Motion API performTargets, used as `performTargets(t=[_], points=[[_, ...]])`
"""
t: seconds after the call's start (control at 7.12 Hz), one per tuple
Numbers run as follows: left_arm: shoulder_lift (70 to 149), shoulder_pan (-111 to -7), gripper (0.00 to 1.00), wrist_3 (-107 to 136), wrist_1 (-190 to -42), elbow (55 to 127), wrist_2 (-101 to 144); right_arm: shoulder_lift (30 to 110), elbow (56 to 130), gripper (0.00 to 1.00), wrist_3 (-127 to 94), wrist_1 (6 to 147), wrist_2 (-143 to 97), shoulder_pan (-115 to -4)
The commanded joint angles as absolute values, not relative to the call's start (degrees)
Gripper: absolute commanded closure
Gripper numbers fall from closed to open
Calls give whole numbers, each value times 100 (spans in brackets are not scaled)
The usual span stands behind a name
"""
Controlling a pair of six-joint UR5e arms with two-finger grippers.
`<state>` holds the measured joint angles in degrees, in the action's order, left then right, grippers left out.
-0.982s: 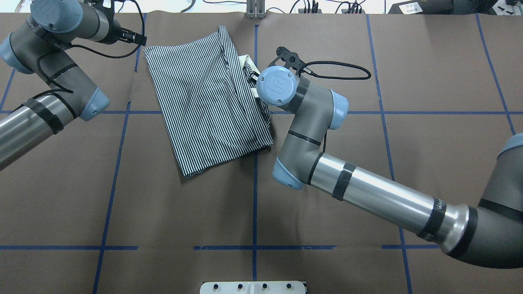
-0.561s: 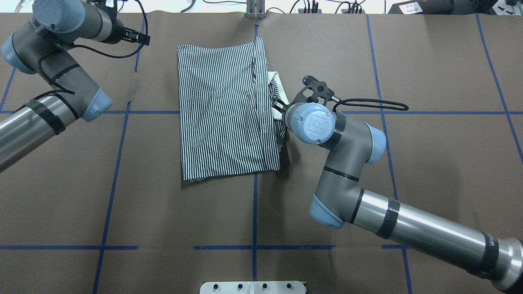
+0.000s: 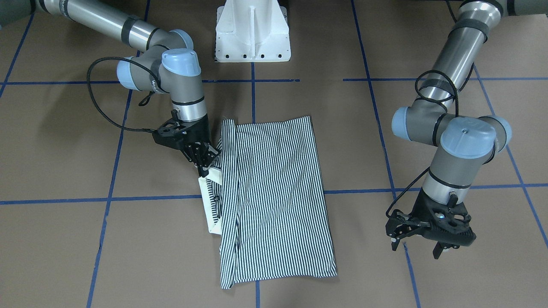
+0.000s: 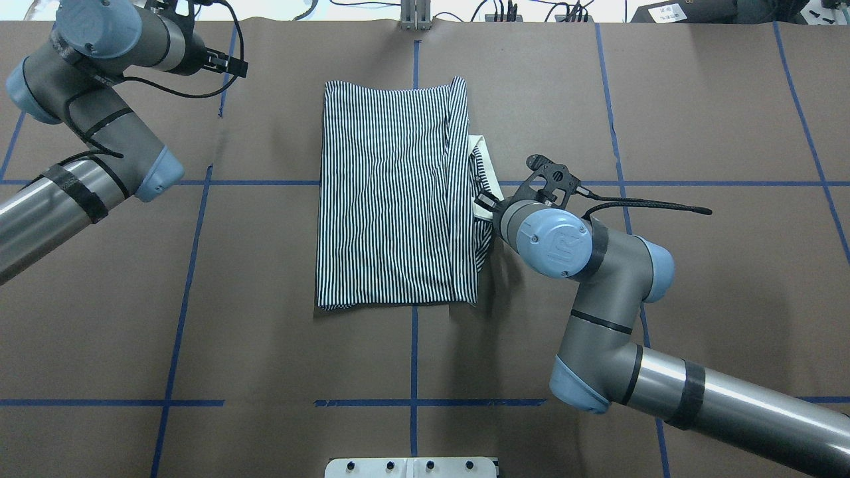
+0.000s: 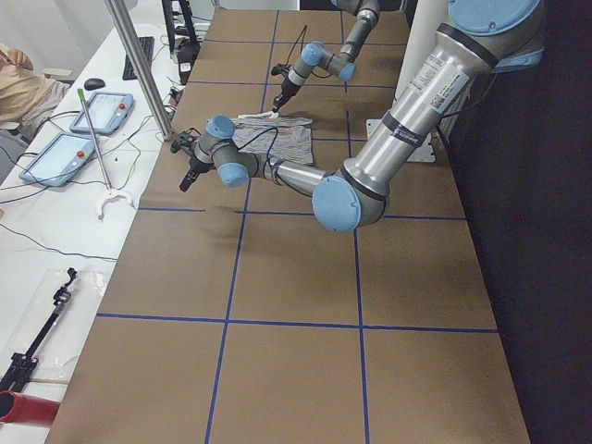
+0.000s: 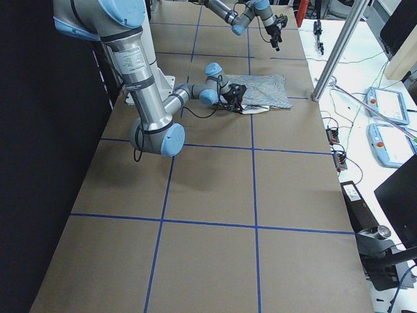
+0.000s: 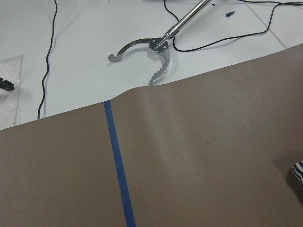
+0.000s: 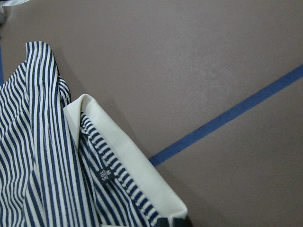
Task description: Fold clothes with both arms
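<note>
Polo shirt [image 3: 274, 192] in thin navy-and-white stripes lies folded to a long rectangle mid-table, on brown paper sheet [image 3: 428, 141] gridded with blue tape [image 3: 364, 191]. Front view: black two-finger right gripper [image 3: 202, 169] pinches the cream collar [image 3: 209, 209] poking from one long edge, probably to drag or square the bundle. Black left gripper [image 3: 415, 250] hangs spread and empty, well apart. Overhead: blue-capped right wrist joint [image 4: 554, 240] sits beside that pinch; sleeves, buttons and patch are folded out of sight. Side views: too small for detail. Left wrist camera: only a striped corner. Right wrist camera: collar, size label [image 8: 102, 174], fingertips [image 8: 165, 222] cut off at the bottom edge.
</note>
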<state>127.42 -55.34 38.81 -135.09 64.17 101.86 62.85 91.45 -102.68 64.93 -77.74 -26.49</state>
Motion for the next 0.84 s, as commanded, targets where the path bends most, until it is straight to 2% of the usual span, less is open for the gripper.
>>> performTargets(t=[0.0,0.14,0.42,0.7], points=[[12718,-5502,0,3972,-13509,6495,10195,6539,9351,1,-10170,6504,-7480,-2427],[12683,-5493,0,3973,-13509,6539,10195,6539,9517,0,-9612,6713,-7514,-2434],[12683,-5484,0,3973,-13500,6574,10213,6417,10639,0,-8678,8498,-7969,-2400],[12656,-5484,0,3973,-13509,6574,10239,5934,10609,0,-8002,9348,-8007,-2199]])
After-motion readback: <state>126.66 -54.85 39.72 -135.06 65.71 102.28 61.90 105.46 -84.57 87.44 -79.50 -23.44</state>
